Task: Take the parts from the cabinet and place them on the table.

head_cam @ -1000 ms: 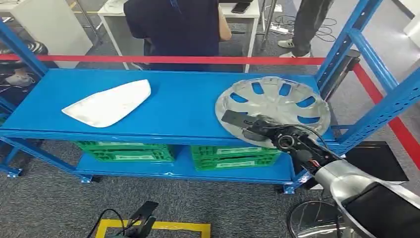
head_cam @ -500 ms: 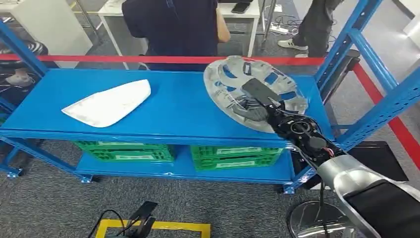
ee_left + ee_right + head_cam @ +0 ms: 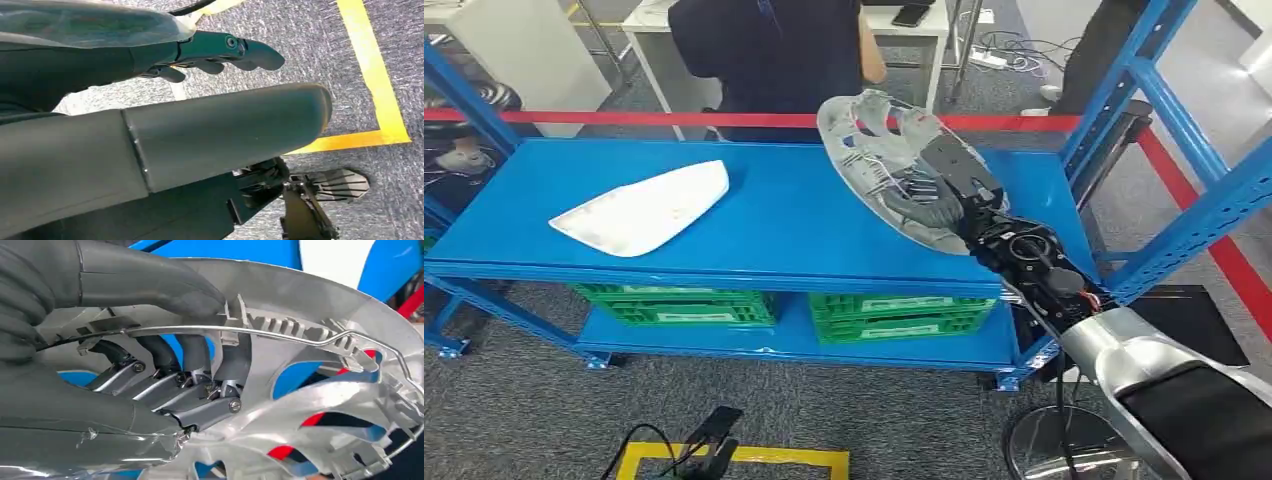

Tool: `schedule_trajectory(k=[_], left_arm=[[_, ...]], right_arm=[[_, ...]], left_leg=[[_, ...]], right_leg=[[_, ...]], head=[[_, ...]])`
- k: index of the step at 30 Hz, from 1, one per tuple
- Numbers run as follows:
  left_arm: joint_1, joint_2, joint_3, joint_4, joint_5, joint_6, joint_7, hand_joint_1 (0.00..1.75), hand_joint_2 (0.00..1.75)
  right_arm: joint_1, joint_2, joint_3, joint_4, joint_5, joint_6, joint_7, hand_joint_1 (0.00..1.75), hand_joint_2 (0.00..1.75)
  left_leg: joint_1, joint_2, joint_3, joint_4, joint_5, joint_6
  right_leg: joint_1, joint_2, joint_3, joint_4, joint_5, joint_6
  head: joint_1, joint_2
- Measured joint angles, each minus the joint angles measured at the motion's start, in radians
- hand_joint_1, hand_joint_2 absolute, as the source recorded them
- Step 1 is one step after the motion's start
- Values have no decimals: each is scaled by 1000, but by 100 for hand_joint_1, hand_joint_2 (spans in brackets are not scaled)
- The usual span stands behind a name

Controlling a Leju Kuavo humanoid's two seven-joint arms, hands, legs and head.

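Observation:
A silver wheel cover (image 3: 879, 150) is tilted up on edge above the right half of the blue shelf (image 3: 784, 220), its ribbed back side facing me. My right hand (image 3: 944, 195) grips its near rim. In the right wrist view the fingers (image 3: 200, 360) hook through an opening of the wheel cover (image 3: 320, 340) and the thumb presses its rim. A white curved panel (image 3: 644, 208) lies flat on the shelf's left half. My left hand (image 3: 220, 52) hangs by my side over the floor, its fingers loosely curled and holding nothing.
Blue uprights (image 3: 1124, 90) frame the shelf's right end, close to my right arm. Green crates (image 3: 894, 315) stand on the lower shelf. A person in dark clothes (image 3: 769, 60) stands behind the rack beyond a red tape line. Yellow floor tape (image 3: 734, 458) marks the carpet below.
The wheel cover lay flat on the shelf a second ago. My right hand has lifted it off the surface, tipping it up on edge and carrying it up and to the left.

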Motion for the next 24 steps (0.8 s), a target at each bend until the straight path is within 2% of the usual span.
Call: schedule_trajectory(k=[10, 19, 24], left_arm=[[0, 1, -10, 0, 19, 7, -3, 0, 0], [0, 3, -15, 0, 25, 8, -4, 0, 0], [3, 5, -16, 0, 34, 9, -10, 0, 0]], right_arm=[[1, 0, -8, -92, -84, 3, -45, 175, 175], [3, 0, -9, -172, -99, 7, -54, 175, 175], [25, 0, -14, -263, -123, -1, -60, 175, 175]], left_leg=[[0, 0, 0, 0, 0, 0], [0, 0, 0, 0, 0, 0], [0, 0, 0, 0, 0, 0]], right_leg=[[0, 0, 0, 0, 0, 0], [0, 0, 0, 0, 0, 0], [0, 0, 0, 0, 0, 0]], head=[[0, 0], [0, 0], [0, 0]])
